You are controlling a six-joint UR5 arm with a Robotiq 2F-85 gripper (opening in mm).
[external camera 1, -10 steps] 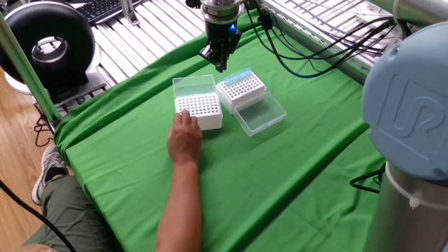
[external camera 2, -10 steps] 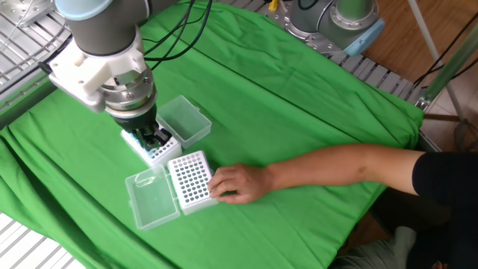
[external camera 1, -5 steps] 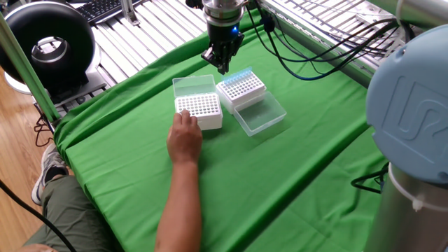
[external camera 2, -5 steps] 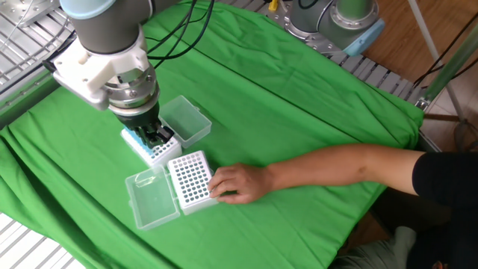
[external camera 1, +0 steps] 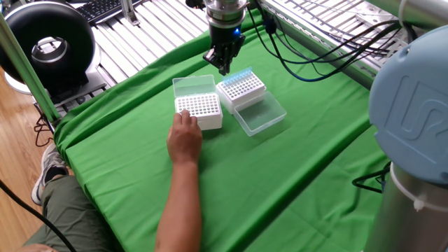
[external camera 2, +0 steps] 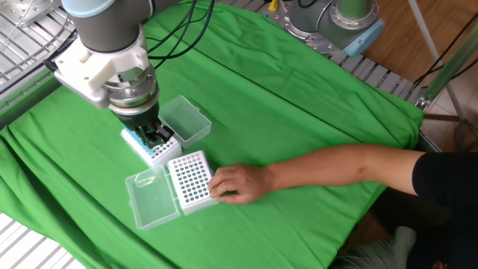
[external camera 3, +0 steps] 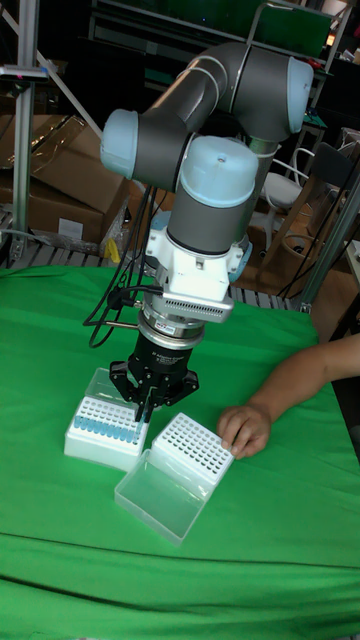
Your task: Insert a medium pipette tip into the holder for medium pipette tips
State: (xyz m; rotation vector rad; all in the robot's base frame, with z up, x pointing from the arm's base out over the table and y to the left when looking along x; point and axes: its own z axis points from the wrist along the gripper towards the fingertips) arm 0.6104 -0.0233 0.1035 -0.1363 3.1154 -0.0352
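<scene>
Tall fixed view: the arm (external camera 3: 215,120) bends down over the green cloth (external camera 3: 260,520) that covers the table, and its gripper (external camera 3: 148,402) hangs just above the tip box (external camera 3: 103,431), the one with blue-topped tips in its rows. From here the fingers look close together, with something thin and pale between them pointing down — whether it is a tip I cannot tell, so the grip stays uncertain.

In one fixed view the gripper (external camera 1: 223,64) sits over the far edge of the tip box (external camera 1: 241,87), toward the far side of the cloth (external camera 1: 280,182). That box's clear lid (external camera 1: 260,116) lies open beside it. The holder (external camera 1: 199,110), a white block of empty holes, stands just beside the tip box on the near side, its own lid (external camera 1: 194,86) folded back. A person's hand (external camera 1: 185,136) rests against the holder's near edge.

The other fixed view shows the hand (external camera 2: 237,183) touching the holder (external camera 2: 188,179), and the gripper (external camera 2: 155,138) low over the tip box (external camera 2: 151,148).
</scene>
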